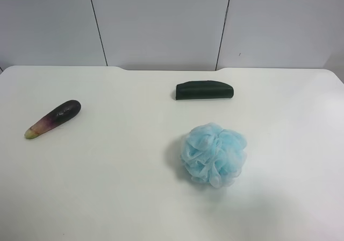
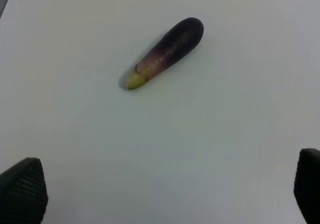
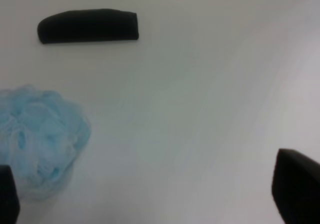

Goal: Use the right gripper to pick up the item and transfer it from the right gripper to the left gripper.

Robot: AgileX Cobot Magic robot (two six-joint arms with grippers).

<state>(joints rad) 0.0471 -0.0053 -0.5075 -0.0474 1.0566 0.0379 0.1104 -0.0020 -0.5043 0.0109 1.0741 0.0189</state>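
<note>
The item, a small eggplant-like object (image 1: 54, 119), dark purple fading to pink with a pale yellow-green tip, lies on the white table (image 1: 107, 187) at the exterior high view's left. It also shows in the left wrist view (image 2: 164, 53), lying free beyond the left gripper (image 2: 165, 196). That gripper's fingertips (image 2: 22, 189) stand wide apart and hold nothing. The right gripper (image 3: 155, 194) is open and empty, its fingertips (image 3: 295, 186) wide apart over bare table beside the pouf. Neither arm shows in the exterior high view.
A fluffy light-blue bath pouf (image 1: 214, 155) sits near the table's middle and also shows in the right wrist view (image 3: 40, 139). A dark green oblong case (image 1: 204, 90) lies behind it, seen in the right wrist view too (image 3: 89, 26). A panelled wall stands behind the table.
</note>
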